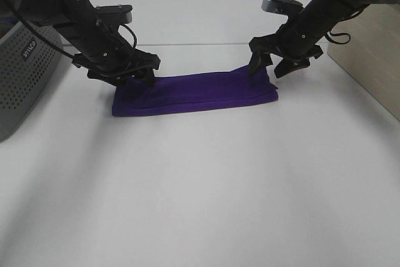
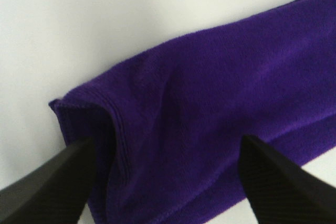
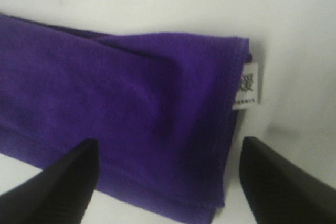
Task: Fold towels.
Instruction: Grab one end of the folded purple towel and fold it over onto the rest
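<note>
The deep purple towel (image 1: 194,93) lies on the white table as a long folded strip. My left gripper (image 1: 141,75) is open over the strip's left end, with its fingers (image 2: 47,187) spread across that end of the towel (image 2: 210,114). My right gripper (image 1: 270,67) is open over the right end, just above the cloth. In the right wrist view the towel (image 3: 115,103) shows its stitched end edge and a small white tag (image 3: 248,85). Neither gripper holds the cloth.
A grey perforated box (image 1: 22,73) stands at the left edge of the table. A light wooden panel (image 1: 372,60) stands at the right. The white table (image 1: 200,192) stretches toward the front.
</note>
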